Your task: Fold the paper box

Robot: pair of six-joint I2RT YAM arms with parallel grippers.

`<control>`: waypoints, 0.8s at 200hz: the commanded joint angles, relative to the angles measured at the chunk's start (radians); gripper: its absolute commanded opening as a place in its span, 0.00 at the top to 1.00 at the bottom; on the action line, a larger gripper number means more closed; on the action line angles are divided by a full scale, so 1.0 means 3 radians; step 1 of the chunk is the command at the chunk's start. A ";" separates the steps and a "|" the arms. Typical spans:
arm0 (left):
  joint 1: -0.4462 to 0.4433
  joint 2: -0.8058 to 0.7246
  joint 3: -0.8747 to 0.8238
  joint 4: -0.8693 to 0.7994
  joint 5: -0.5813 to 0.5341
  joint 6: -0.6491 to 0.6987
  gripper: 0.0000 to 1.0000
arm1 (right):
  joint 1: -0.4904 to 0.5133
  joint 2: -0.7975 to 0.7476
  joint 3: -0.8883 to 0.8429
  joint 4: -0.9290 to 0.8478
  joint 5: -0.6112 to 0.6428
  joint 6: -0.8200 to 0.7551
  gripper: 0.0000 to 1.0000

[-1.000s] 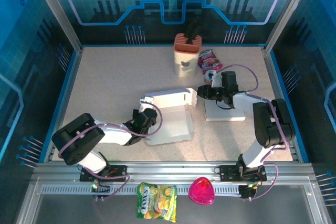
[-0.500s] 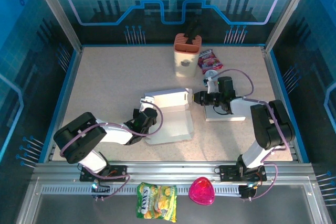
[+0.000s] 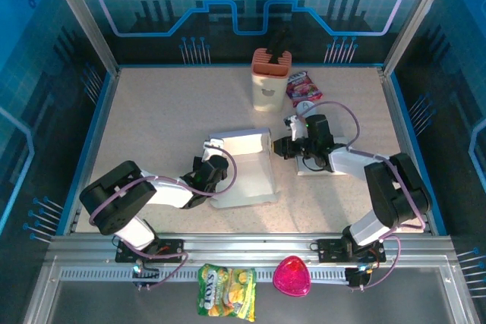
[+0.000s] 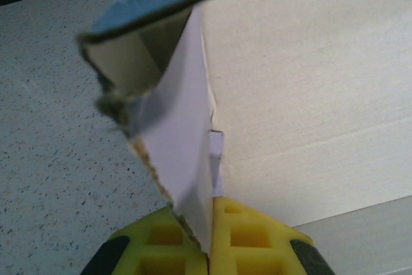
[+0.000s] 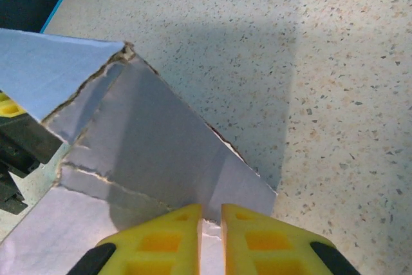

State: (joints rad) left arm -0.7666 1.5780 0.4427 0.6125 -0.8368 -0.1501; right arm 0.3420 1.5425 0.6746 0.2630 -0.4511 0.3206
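Paper box [image 3: 247,176] sits mid-table, a bit toward the near edge. Left end effector [image 4: 211,230] is clamped tight on its left wall. Right end effector [image 5: 210,217] is at the right flap, nearly closed. Step, prob.: raising sides. Next: swing flap inward w/o tearing.

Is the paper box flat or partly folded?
Partly folded: the paper box has its back wall raised while its base lies flat.
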 commanded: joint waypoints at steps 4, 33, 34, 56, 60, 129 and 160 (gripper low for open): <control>0.0017 0.0049 0.0065 -0.0017 -0.0014 0.0096 1.00 | 0.0072 -0.0248 -0.0208 0.0210 0.0139 -0.0057 0.82; 0.0021 0.0048 0.0066 -0.0017 -0.0015 0.0096 1.00 | 0.0080 -0.0387 -0.0274 0.0203 0.0169 -0.0072 0.80; 0.0017 0.0048 0.0065 -0.0017 -0.0014 0.0096 1.00 | 0.0081 -0.0387 -0.0275 0.0200 0.0172 -0.0072 0.80; 0.0017 0.0053 0.0071 -0.0023 -0.0013 0.0096 1.00 | 0.0092 -0.0361 -0.0284 0.0201 0.0187 -0.0052 0.80; 0.0022 0.0055 0.0074 -0.0031 -0.0016 0.0096 1.00 | 0.0094 -0.0359 -0.0297 0.0207 0.0189 -0.0048 0.80; 0.0023 0.0082 0.0101 -0.0044 -0.0005 0.0113 1.00 | 0.0145 -0.0349 -0.0468 0.0366 0.0309 0.0020 0.74; 0.0022 0.0087 0.0101 -0.0044 -0.0003 0.0115 1.00 | 0.0204 -0.0391 -0.0505 0.0405 0.0377 -0.0019 0.71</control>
State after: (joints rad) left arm -0.7666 1.5894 0.4557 0.6117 -0.8368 -0.1463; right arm 0.3805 1.4334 0.5369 0.3405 -0.3569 0.3244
